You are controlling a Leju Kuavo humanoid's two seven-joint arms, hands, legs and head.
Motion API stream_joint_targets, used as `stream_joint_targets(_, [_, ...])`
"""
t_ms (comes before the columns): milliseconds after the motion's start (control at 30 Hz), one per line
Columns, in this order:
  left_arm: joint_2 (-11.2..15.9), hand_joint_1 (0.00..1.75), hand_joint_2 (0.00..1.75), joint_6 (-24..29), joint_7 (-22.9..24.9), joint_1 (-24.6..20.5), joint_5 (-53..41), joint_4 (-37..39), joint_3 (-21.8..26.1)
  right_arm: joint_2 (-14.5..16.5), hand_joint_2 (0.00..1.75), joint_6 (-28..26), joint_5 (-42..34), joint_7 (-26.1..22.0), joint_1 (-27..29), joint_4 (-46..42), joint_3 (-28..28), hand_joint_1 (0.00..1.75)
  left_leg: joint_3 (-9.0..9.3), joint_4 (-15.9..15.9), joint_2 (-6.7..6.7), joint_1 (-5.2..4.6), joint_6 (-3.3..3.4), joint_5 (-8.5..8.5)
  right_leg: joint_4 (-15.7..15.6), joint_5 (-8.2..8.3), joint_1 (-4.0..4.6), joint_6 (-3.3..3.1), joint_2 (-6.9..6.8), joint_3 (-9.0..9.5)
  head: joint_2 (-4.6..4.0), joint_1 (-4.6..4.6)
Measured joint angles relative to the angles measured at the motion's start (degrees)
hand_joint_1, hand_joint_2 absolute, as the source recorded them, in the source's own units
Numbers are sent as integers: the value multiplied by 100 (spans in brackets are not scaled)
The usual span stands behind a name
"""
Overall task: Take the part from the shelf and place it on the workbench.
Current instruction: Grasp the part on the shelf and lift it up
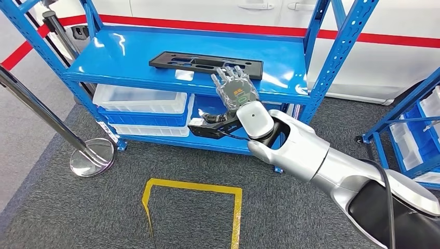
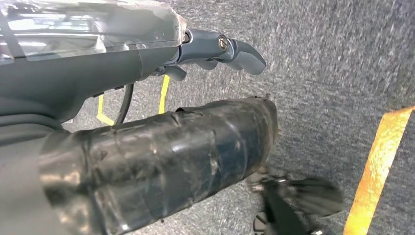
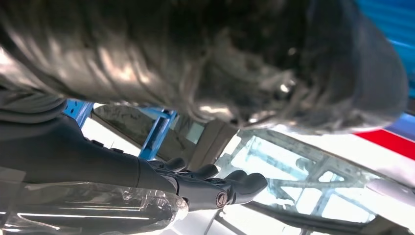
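Observation:
A flat black part (image 1: pixel 202 63) with slots lies on the top blue shelf (image 1: pixel 129 57). My right hand (image 1: pixel 236 88) reaches out to the shelf's front edge with its fingers spread. Its fingertips are at the near right edge of the part, and I cannot tell whether they touch it. In the right wrist view this hand (image 3: pixel 147 176) has its fingers (image 3: pixel 230 188) stretched out, and nothing lies between them and the blurred thumb. My left hand (image 2: pixel 122 63) hangs over the grey carpet, its fingers (image 2: pixel 235 49) and taped thumb (image 2: pixel 171 156) apart and holding nothing.
White bins (image 1: pixel 140 98) and a blue one (image 1: pixel 207 124) sit on the lower shelf. A stanchion base (image 1: pixel 93 155) stands on the floor at left. A yellow tape square (image 1: pixel 192 187) marks the carpet in front. A second blue rack (image 1: pixel 415 129) stands at right.

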Motion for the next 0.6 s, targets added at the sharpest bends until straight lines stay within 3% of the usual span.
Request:
stream_joint_targets(33, [0, 0, 0, -1, 4, 5, 0, 0, 0, -1, 0, -4, -43, 20, 9, 0, -1, 0, 137, -395, 3, 1, 11, 265, 8, -36, -1, 14, 5, 37, 0, 1])
stream_joint_targets(100, [1, 0, 0, -7, 16, -2, 0, 1, -2, -3, 0, -7, -193, 63, 11, 1, -2, 0, 417, -1050, 0, -20, 54, 545, 22, -95, 18, 57, 11, 76, 0, 2])
stream_joint_targets(133, [1, 0, 0, -17, 24, -8, 0, 2, -3, -5, 0, 6, -305, 66, 14, 2, -3, 0, 490, -1216, -4, -33, 83, 566, 20, -107, 27, 82, 12, 78, 0, 5])
stream_joint_targets(233, [2, 0, 0, -60, 54, -19, -13, 2, -15, -18, 0, 111, -711, -16, 23, 0, -4, 0, 544, -1297, -7, -34, 178, 509, 9, -137, 31, 154, 10, 84, 0, 11])
stream_joint_targets(300, [4, 0, 0, -80, 68, -9, -24, 2, -24, -45, 0, 173, -961, -78, 12, -3, -5, 0, 603, -1337, -1, -13, 238, 497, 193, -261, 30, 202, -5, 22, 0, 16])
stream_joint_targets(400, [25, 0, 0, -97, 72, -6, -26, 4, -28, -119, 0, 191, -1302, -81, 5, -28, -6, 0, 666, -1349, 2, -23, 323, 451, 1236, -661, 23, 229, -16, -549, 0, 20])
stream_joint_targets(433, [34, 0, 0, -101, 72, -7, -26, 4, -29, -143, 0, 201, -1405, -70, 8, -41, -6, 0, 683, -1346, -2, -27, 341, 432, 1522, -709, 21, 226, -16, -744, 0, 19])
stream_joint_targets(467, [40, 0, 0, -107, 72, -7, -26, 4, -30, -160, 0, 217, -1491, -61, 9, -54, -6, 0, 703, -1340, -8, -31, 348, 411, 1576, -632, 21, 216, -17, -827, 0, 20])
stream_joint_targets(500, [44, 0, 0, -111, 72, -5, -26, 4, -31, -173, 0, 240, -1555, -54, 4, -69, -5, 0, 729, -1334, -16, -36, 348, 386, 1431, -462, 23, 196, -17, -809, 0, 21])
stream_joint_targets(567, [49, 0, 0, -133, 72, 0, -27, 4, -31, -205, 0, 291, -1647, -51, -37, -101, -2, 0, 787, -1321, -32, -53, 329, 331, 747, -20, 52, 122, -15, -542, 0, 20])
stream_joint_targets(600, [49, 0, 0, -146, 72, 1, -29, 4, -32, -221, 0, 319, -1687, -51, -79, -118, 4, 0, 799, -1309, -38, -65, 310, 307, 410, 112, 70, 84, -18, -395, 0, 18])
